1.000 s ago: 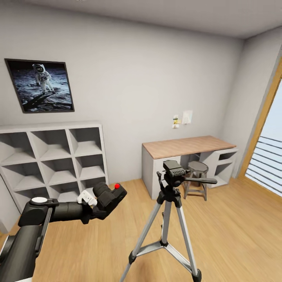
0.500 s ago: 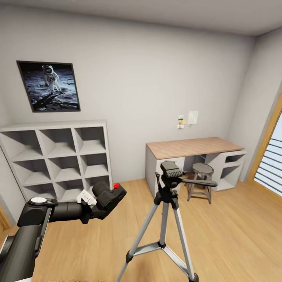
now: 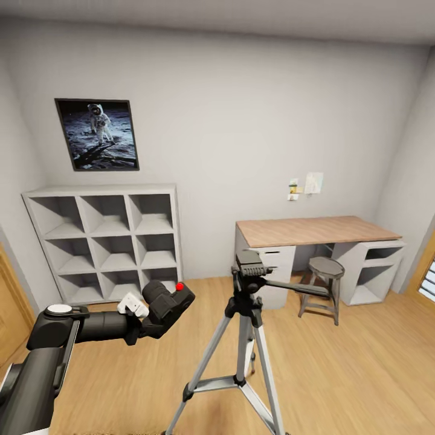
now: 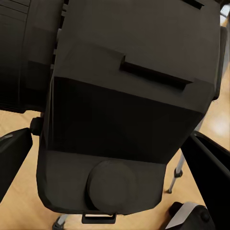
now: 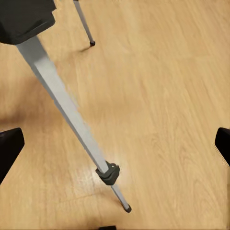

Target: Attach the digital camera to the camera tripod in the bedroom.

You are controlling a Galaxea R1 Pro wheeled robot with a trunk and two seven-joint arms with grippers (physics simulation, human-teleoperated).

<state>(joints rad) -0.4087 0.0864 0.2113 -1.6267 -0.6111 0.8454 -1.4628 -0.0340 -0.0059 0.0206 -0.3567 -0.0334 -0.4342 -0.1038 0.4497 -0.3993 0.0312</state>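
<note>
Left wrist view has the jaws clamped on the digital camera; in the head view the left gripper holds it at lower left, left of the camera tripod head. Right jaws stand apart over the floor. Risk, I judge: swinging across could knock the tripod over.

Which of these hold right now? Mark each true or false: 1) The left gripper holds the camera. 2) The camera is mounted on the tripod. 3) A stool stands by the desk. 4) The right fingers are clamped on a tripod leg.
1) True: the left gripper holds the digital camera.
2) False: the camera tripod head is bare.
3) True: the stool stands at the desk.
4) False: the right fingers are spread apart, the leg untouched.
</note>
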